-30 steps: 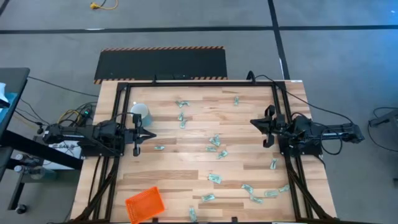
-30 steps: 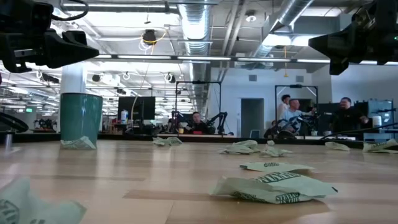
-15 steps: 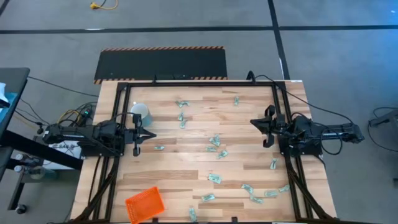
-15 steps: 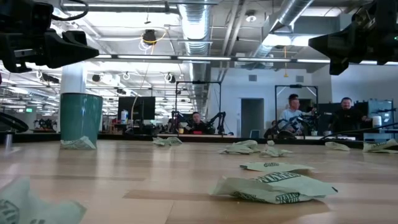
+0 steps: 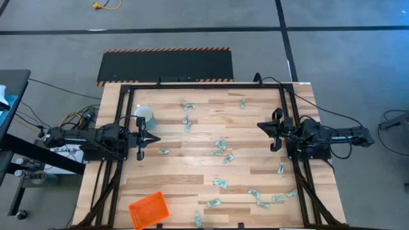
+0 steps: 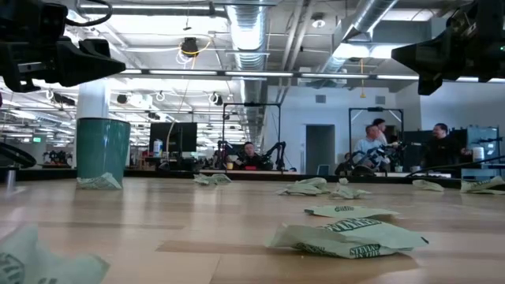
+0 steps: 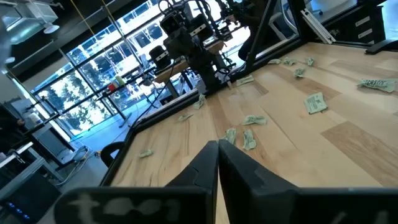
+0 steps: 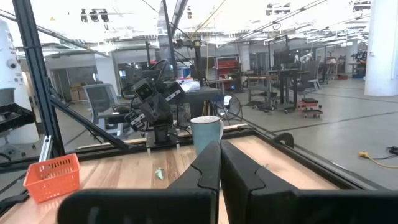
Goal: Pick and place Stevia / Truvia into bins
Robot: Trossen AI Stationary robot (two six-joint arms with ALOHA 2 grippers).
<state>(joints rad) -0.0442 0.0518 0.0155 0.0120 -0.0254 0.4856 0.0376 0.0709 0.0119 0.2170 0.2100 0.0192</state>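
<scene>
You have everything left: the orange tray (image 5: pixel 148 209) at lower left looks empty, Stevia packets (image 5: pixel 221 149) scatter centre to lower right (both grippers (image 5: pixel 153 138) (image 5: pixel 261 126) closed, holding nothing).

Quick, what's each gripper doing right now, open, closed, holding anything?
Left gripper: jaws closed, holding nothing, raised above the wooden table's left side.
Right gripper: jaws closed, holding nothing, raised above the table's right side.
</scene>
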